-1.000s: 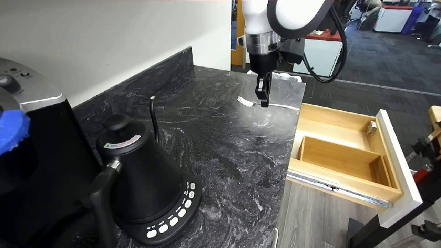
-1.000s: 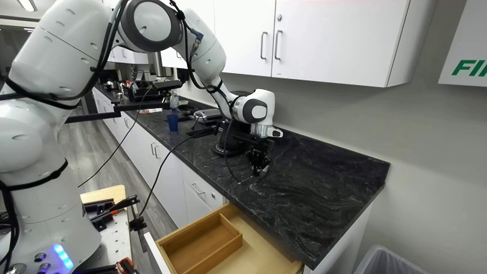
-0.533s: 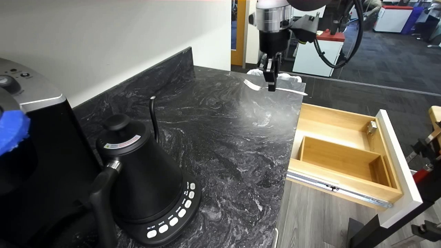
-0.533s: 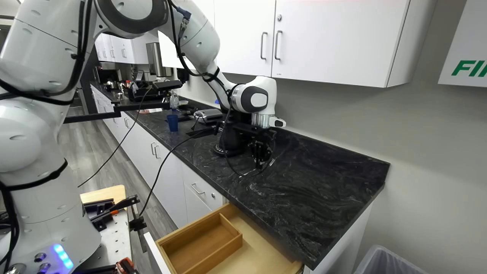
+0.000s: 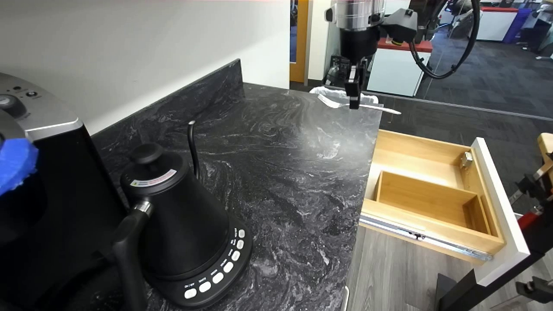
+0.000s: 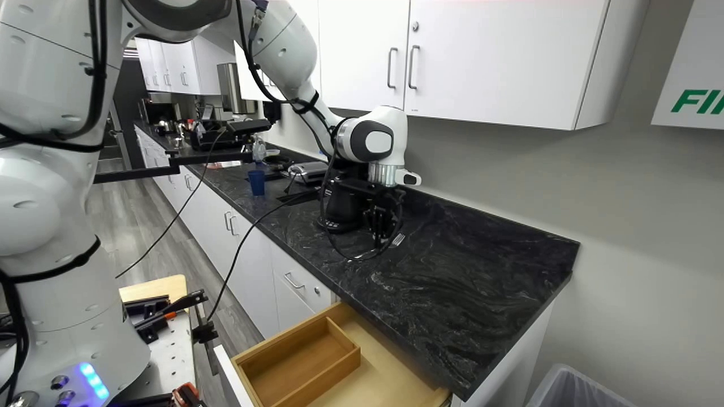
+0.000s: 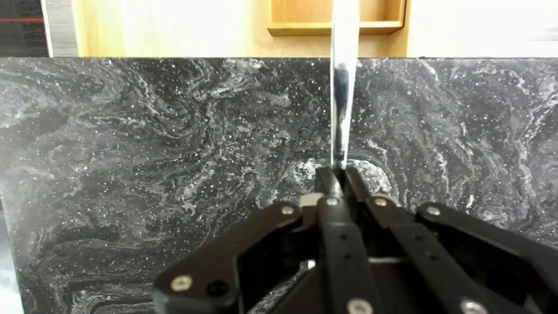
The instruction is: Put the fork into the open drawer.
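Observation:
My gripper (image 5: pixel 354 106) is shut on the silver fork (image 5: pixel 330 102) and holds it above the dark countertop. It grips the middle of the fork; the fingers hide that part. The tines point toward the wall and the handle reaches past the counter's edge on the drawer side. In an exterior view, the gripper (image 6: pixel 378 244) and the fork's tines (image 6: pixel 398 240) also show. In the wrist view the gripper (image 7: pixel 339 172) is at the handle (image 7: pixel 342 96), which points at the drawer (image 7: pixel 100 35). The open drawer (image 5: pixel 432 172) sits below the counter edge; it also shows in an exterior view (image 6: pixel 384 373).
A small wooden box (image 5: pixel 427 203) sits inside the drawer. A black kettle (image 5: pixel 181 224) and a coffee machine (image 5: pixel 56 151) stand on the counter (image 5: pixel 281 194). White upper cabinets (image 6: pixel 481 62) hang on the wall. A bin (image 6: pixel 571 390) stands beyond the counter's end.
My gripper has risen from the counter with the fork in it. It has also shifted toward the drawer side, so the fork's handle now extends past the counter's edge.

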You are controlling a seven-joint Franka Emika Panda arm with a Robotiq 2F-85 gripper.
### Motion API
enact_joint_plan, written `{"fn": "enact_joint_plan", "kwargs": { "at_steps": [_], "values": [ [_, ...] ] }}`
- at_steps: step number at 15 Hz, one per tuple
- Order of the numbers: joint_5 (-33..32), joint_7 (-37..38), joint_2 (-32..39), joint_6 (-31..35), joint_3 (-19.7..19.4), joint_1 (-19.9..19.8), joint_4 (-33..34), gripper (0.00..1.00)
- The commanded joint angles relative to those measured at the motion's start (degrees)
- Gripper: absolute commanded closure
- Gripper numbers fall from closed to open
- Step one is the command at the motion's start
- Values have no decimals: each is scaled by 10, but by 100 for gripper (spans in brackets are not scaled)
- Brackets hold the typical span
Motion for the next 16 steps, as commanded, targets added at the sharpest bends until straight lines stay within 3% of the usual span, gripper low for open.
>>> {"fn": "enact_joint_plan", "kwargs": {
  "at_steps": [1, 11, 16],
  "values": [
    [17, -10, -53, -24, 8, -9, -44, 95],
    [26, -22, -92, -33, -5, -33, -107, 95],
    [23, -26, -89, -74, -8, -41, -124, 95]
  ]
}}
